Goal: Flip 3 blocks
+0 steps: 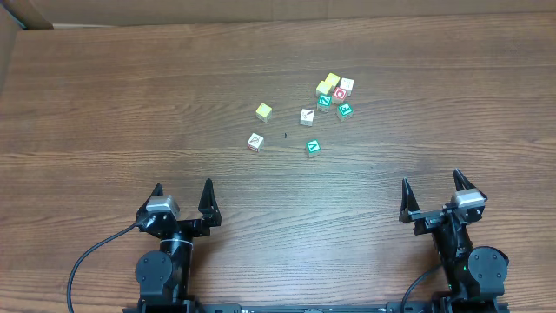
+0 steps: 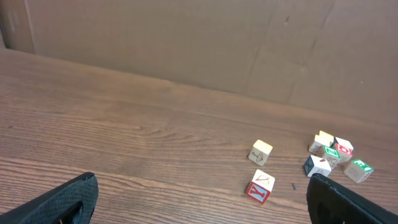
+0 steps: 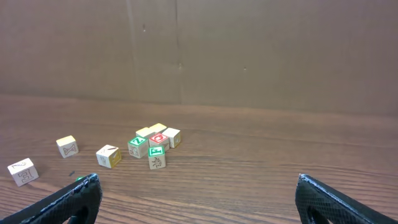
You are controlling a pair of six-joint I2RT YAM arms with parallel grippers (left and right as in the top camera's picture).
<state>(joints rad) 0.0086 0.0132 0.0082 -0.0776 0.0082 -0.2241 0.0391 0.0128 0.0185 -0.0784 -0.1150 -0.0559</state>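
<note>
Blocks lie in the far middle part of the wooden surface [image 1: 130, 87], and both arms rest at the near edge, well apart from them. The left claw [image 1: 182, 193] is spread wide and holds nothing. The right claw [image 1: 432, 187] is also spread wide and empty. In each wrist view the dark fingers [image 2: 62, 202] show only at the two bottom corners, with bare wood between them.

The three blocks of the task stand loose, apart from each other. The first white-faced block [image 1: 254, 142] is the most to the left and has a thin brown mark on its top; in the left wrist view it shows a red side. The second white-faced block [image 1: 307, 116] is further back and to the right, near the cluster but not touching it. The teal-green block [image 1: 314, 148], with a white letter on top, is the nearest one to the arms and stands to the right of the first white one. A small dark speck [image 1: 286, 135] lies on the wood between these three.

A single yellow cube [image 1: 263, 111] stands alone just behind the first white-faced block. Behind and right of the second one, a tight cluster [image 1: 334, 94] of six cubes sits together: two yellow, one white, one red-faced and two green. A brown cardboard wall [image 3: 249, 50] rises behind the surface in both wrist views.
</note>
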